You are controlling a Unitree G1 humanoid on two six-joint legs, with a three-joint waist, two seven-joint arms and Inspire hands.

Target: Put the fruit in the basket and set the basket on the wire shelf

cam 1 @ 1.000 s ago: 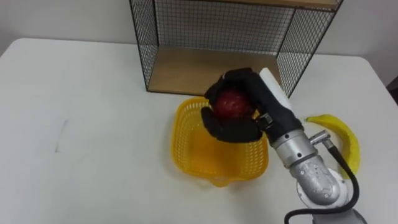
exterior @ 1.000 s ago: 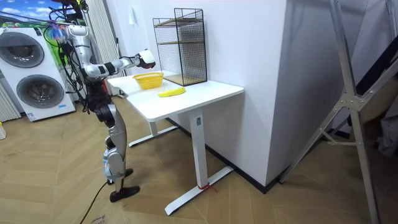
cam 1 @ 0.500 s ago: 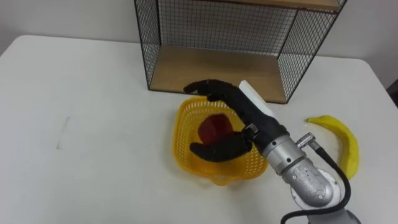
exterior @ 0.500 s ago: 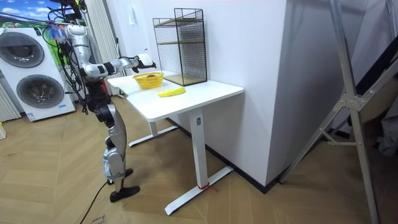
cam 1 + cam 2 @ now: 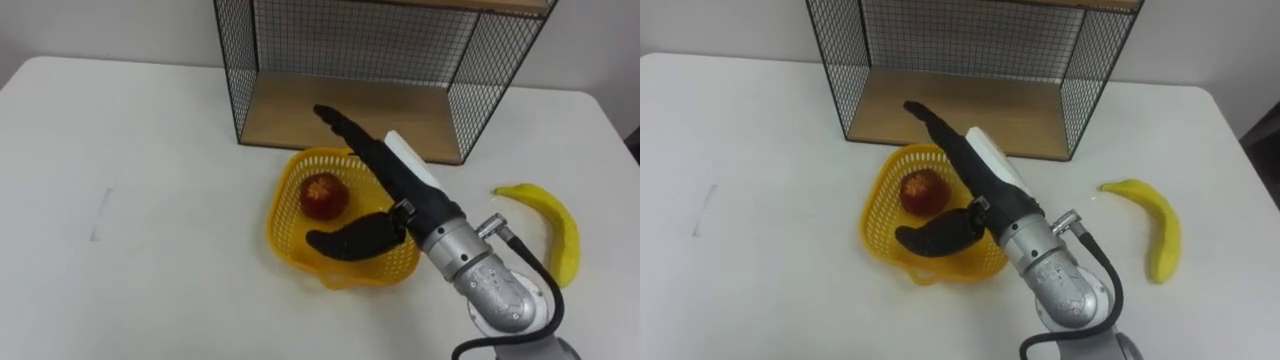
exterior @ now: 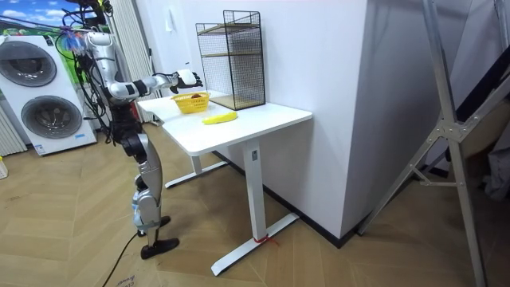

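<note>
A red apple (image 5: 324, 195) lies inside the yellow basket (image 5: 288, 241) on the white table, in front of the wire shelf (image 5: 350, 110). My right hand (image 5: 385, 185) hovers over the basket's right half, open, fingers stretched toward the shelf and thumb spread low over the basket floor. It holds nothing. A yellow banana (image 5: 552, 230) lies on the table to the right of my forearm. In the right eye view the apple (image 5: 923, 190) sits just left of my right hand (image 5: 975, 170). The room view has me standing at the table's end, arm out over the basket (image 6: 191, 102).
The wire shelf has a wooden floor (image 5: 300, 120) open toward me, right behind the basket. The white table (image 5: 130, 200) spreads wide to the left. In the room view washing machines (image 6: 32, 88) stand behind me.
My right hand has opened and let go of the apple, which dropped into the basket. The basket has shifted a little to the left.
</note>
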